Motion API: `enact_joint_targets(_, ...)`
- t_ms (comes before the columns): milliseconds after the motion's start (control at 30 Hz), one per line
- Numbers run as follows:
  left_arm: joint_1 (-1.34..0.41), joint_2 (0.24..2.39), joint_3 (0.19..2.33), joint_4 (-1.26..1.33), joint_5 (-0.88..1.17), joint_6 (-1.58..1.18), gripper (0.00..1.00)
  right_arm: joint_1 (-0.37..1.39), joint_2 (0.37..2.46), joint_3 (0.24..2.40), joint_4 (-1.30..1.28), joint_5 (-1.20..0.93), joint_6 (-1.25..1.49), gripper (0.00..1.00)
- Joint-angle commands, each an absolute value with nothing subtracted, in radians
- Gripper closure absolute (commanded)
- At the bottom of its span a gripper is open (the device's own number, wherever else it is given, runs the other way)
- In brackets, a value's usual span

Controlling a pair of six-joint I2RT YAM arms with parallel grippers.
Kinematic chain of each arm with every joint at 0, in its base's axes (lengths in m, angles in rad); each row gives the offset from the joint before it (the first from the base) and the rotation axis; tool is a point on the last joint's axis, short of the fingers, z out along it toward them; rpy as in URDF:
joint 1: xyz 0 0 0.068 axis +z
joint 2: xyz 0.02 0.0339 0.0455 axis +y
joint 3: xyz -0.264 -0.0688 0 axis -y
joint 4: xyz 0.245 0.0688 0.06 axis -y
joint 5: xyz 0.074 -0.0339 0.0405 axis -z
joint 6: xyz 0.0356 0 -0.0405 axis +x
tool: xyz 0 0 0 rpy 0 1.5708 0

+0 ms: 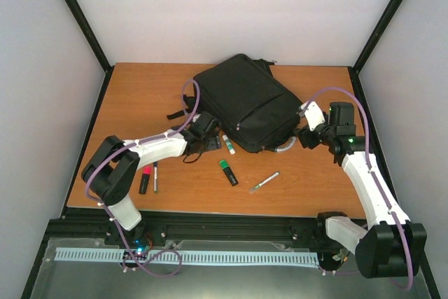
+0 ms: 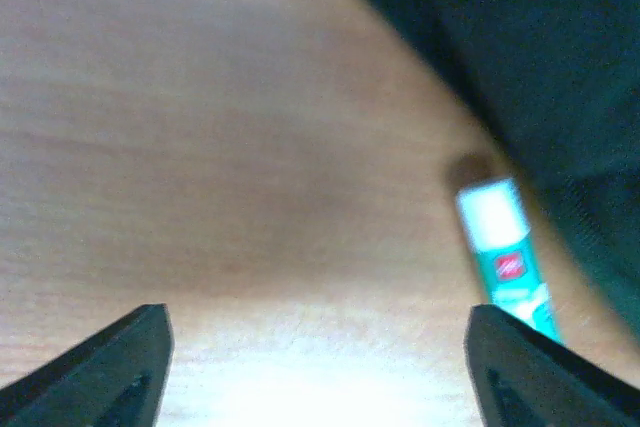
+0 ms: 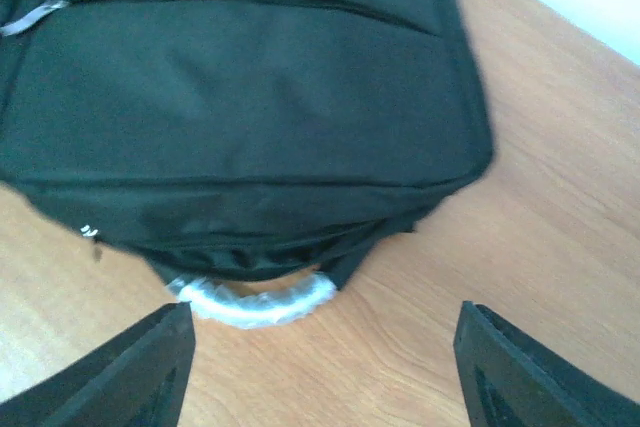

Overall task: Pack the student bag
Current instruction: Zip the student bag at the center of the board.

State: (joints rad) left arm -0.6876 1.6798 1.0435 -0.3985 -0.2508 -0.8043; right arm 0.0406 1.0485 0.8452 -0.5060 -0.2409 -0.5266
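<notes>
The student bag [image 1: 245, 99], a large black backpack, lies flat at the back middle of the table, its pale grey loop handle [image 1: 282, 149] at the near right end. My left gripper [image 1: 210, 139] is open and empty at the bag's near left edge, low over the wood, with a green and white glue stick [image 2: 505, 257] just past its right finger; the stick also shows from above [image 1: 227, 143]. My right gripper [image 1: 306, 138] is open and empty, facing the bag's [image 3: 240, 107] handle end; the handle [image 3: 255, 299] lies just beyond its left finger.
On the wood in front of the bag lie a green-capped black marker [image 1: 228, 172], a grey pen [image 1: 264, 182], a red and black highlighter [image 1: 145, 179] and a thin white pen [image 1: 155, 176]. Black frame posts and white walls enclose the table.
</notes>
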Motion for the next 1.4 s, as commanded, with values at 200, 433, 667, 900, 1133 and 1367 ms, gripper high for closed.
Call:
enact_joint_targets(200,-0.72,1.644,0.991,-0.187,-0.057,-1.022,0.44,0.096,1.151,0.77,-0.59,-0.432,-0.592,0.45)
enact_joint_targets(433,-0.745,1.654,1.025,-0.115,-0.002,-1.094,0.33,0.179,1.194,0.732,-0.506,-0.423,-0.544,0.61)
enact_joint_targets(667,-0.777,1.761,1.106,-0.091,0.078,-1.176,0.41,0.233,1.273,0.758,-0.461,-0.397,-0.504,0.66)
enact_joint_targets(900,-0.803,1.836,1.159,-0.05,0.11,-1.198,0.47,0.285,1.301,0.749,-0.437,-0.367,-0.497,0.66)
enact_joint_targets(1133,-0.807,1.883,1.204,-0.032,0.135,-1.205,0.77,0.297,1.349,0.774,-0.438,-0.353,-0.484,0.67)
enact_joint_targets(1367,-0.807,1.884,1.22,0.007,0.176,-1.196,0.99,0.315,1.394,0.786,-0.407,-0.355,-0.466,0.67)
